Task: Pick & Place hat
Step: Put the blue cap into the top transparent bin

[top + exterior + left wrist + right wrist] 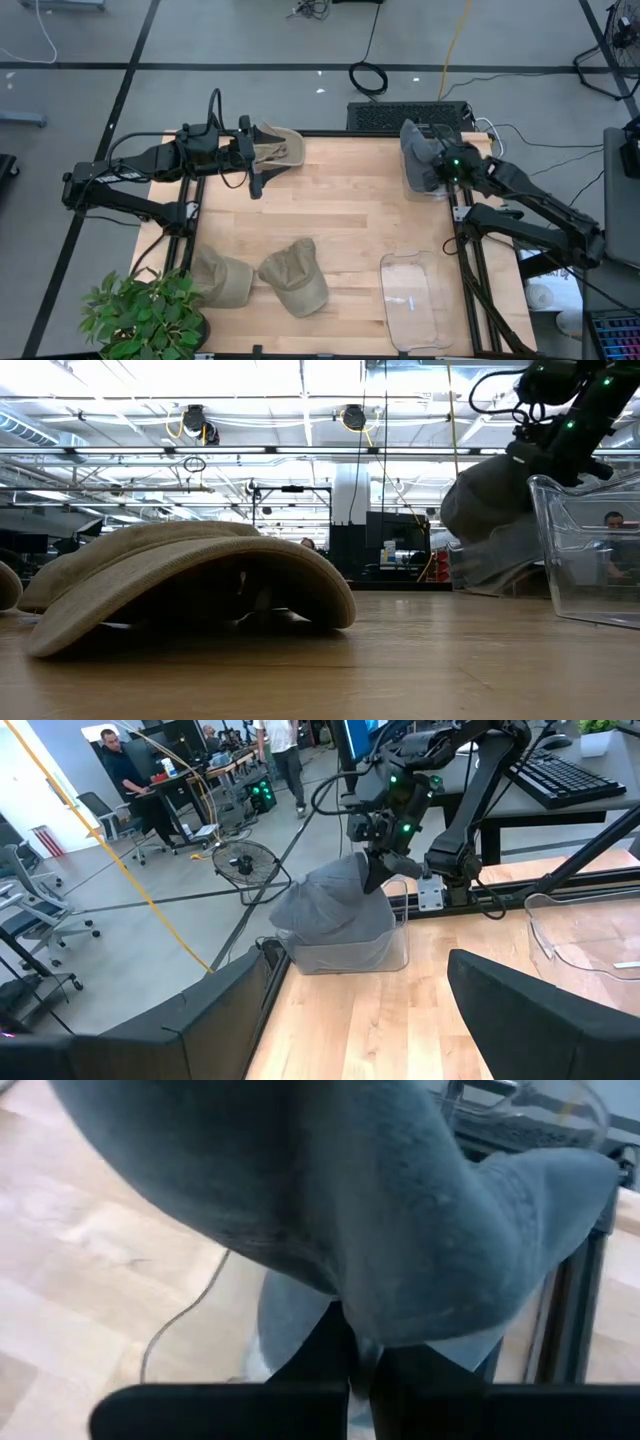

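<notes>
The hat (421, 150) is grey and soft, made of cloth, and it hangs in folds with its brim drooping. It is at the far right corner of the table (350, 215), held up over a clear bin (350, 950) that already has grey cloth in it. The right gripper (362, 1370) has its fingers pressed together, pinching the hat's cloth.

The left gripper (262, 160) is at the far left of the table, fingers spread wide, high above a tan hat (282, 146).

The high view shows the whole table: 2 more tan hats (296, 277) near the front left, an empty clear tray (413, 300) near the front right, and a green plant (140, 318) at the near left corner. The low view shows 1 tan hat very big and close, and the grey hat high up at the right. The left wrist view shows the grey hat hanging above the bin, and people (130, 775) far off in the room. The right wrist view shows the pinch up close, with grey cloth filling most of it.
</notes>
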